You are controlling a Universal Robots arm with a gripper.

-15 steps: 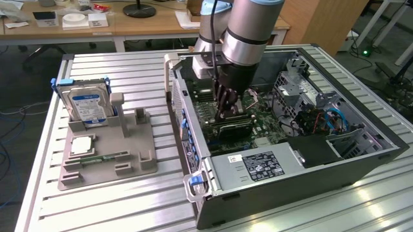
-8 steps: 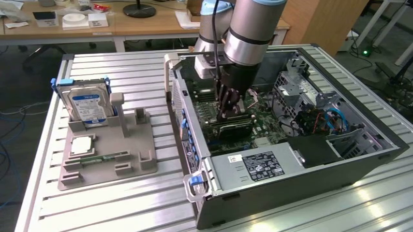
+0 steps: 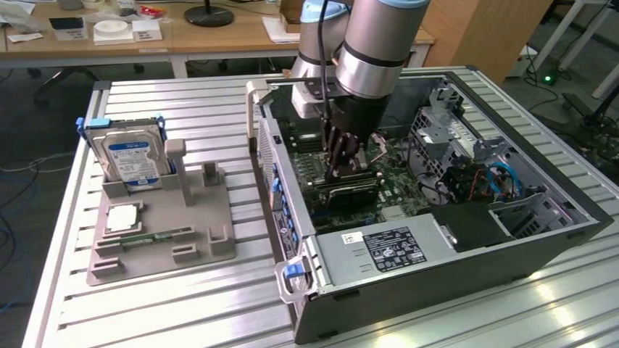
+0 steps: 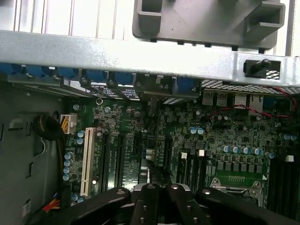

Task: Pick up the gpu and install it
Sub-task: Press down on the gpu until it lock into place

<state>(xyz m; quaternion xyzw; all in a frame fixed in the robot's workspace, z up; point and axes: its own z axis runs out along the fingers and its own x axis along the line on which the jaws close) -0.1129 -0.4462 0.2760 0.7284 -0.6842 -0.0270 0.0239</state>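
Slatted aluminium counter point(image 3: 193, 304) is carrying an open computer case point(image 3: 541, 239) and a grey parts holder point(image 3: 164, 232) with a hard drive point(image 3: 130, 161) standing in it. Arm's hand point(image 3: 341, 172), fingers pressed together, is reaching down inside the case over the motherboard point(image 4: 225, 140). Gpu point(image 3: 350, 190) appears to be sitting on the board beneath the hand; whether it is fully seated cannot be told.
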